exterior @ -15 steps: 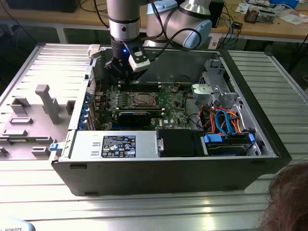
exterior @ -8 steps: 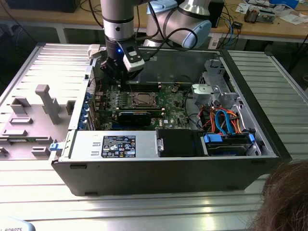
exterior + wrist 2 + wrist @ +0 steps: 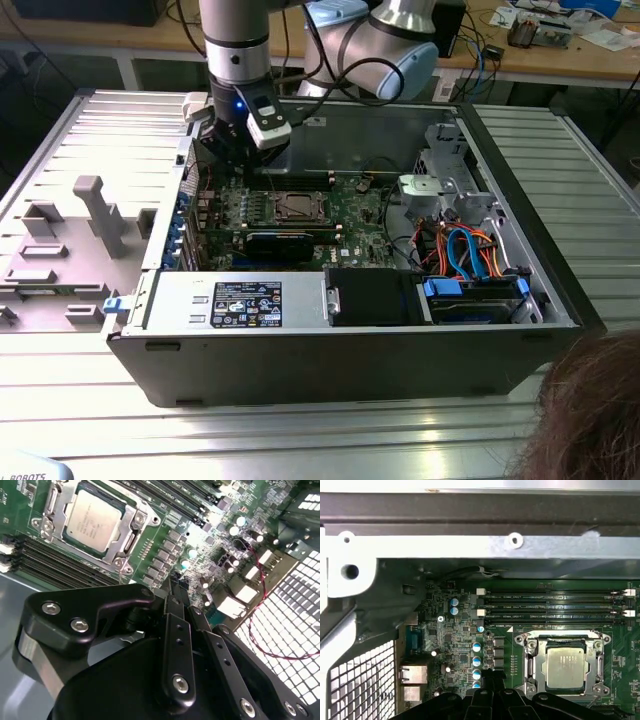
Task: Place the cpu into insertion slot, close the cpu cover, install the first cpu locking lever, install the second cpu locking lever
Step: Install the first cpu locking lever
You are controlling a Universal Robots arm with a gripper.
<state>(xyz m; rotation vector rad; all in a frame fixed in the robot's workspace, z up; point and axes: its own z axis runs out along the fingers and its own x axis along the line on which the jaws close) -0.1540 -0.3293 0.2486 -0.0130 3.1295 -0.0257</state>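
Gripper (image 3: 176, 587): I read the two black fingers as drawn together at their tips in the second wrist view, with nothing between them; it carried no part.

Chip (image 3: 565, 667): it lay flat in the socket (image 3: 532, 666), silver top up, square to the surround in both wrist views. I judged the first step done.

Cover (image 3: 131, 526): the silver frame lay down around the chip, its window showing the chip's top. I judged the cover closed, or very nearly so.

Levers: I could not tell from these views whether either locking lever was latched; the thin wires along the socket's sides were too fine to follow. I counted both lever steps as unconfirmed.

Arm pose: in the exterior view the wrist stood nearly upright over the open computer case (image 3: 520, 255), the gripper (image 3: 232, 150) pointing down at the green board (image 3: 360, 215).

Gripper position: it hung above the board, beside the socket and apart from it, on the exterior view's left of the socket (image 3: 298, 207); the fingertips were over small components, touching nothing that I could see.

Memory slots (image 3: 555, 605): long black rows ran just beside the socket.
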